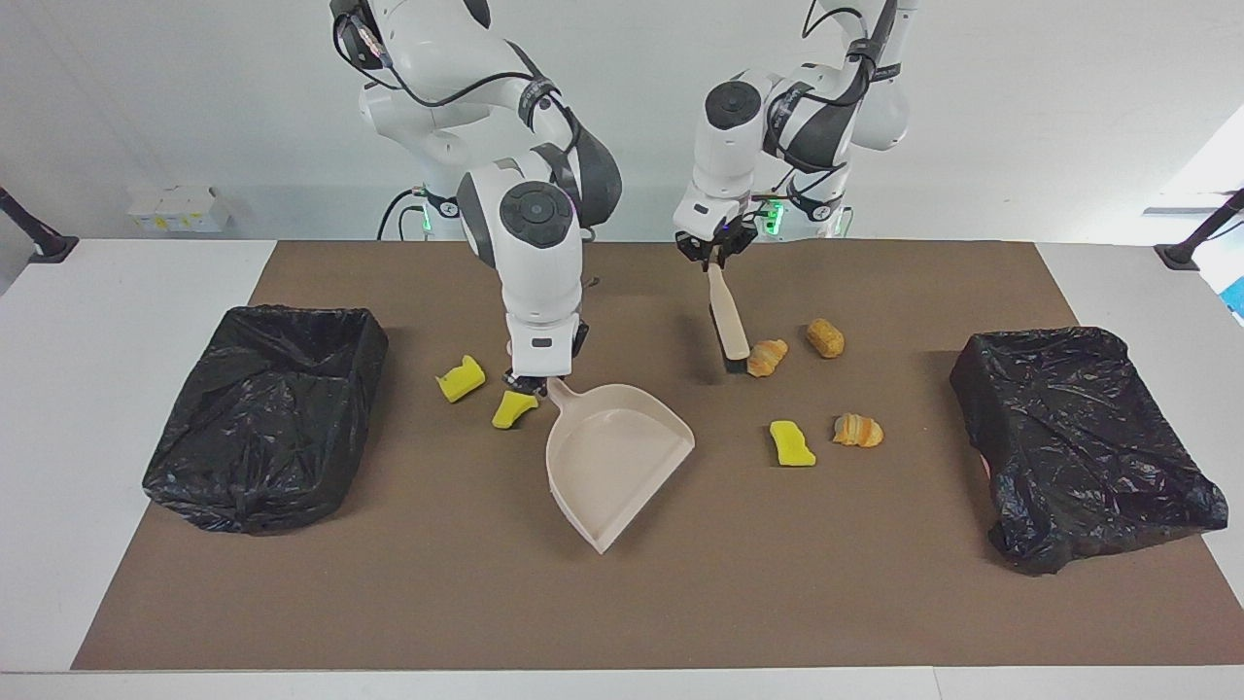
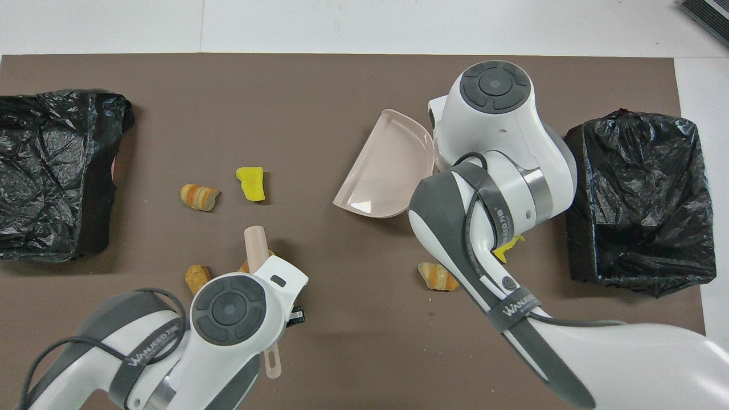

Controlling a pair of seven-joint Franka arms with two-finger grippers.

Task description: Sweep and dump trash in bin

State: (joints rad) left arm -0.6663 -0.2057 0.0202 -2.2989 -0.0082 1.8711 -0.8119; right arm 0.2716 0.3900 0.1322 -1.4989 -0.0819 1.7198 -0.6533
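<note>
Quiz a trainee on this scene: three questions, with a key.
1. True or false: the left end effector holds the dustpan.
2. The brush has its bristles beside: A a croissant piece, B a blue cup, C the dustpan.
3. How many black-lined bins stand on the mat?
Key: 1 false, the right end effector does; 2 A; 3 two.
</note>
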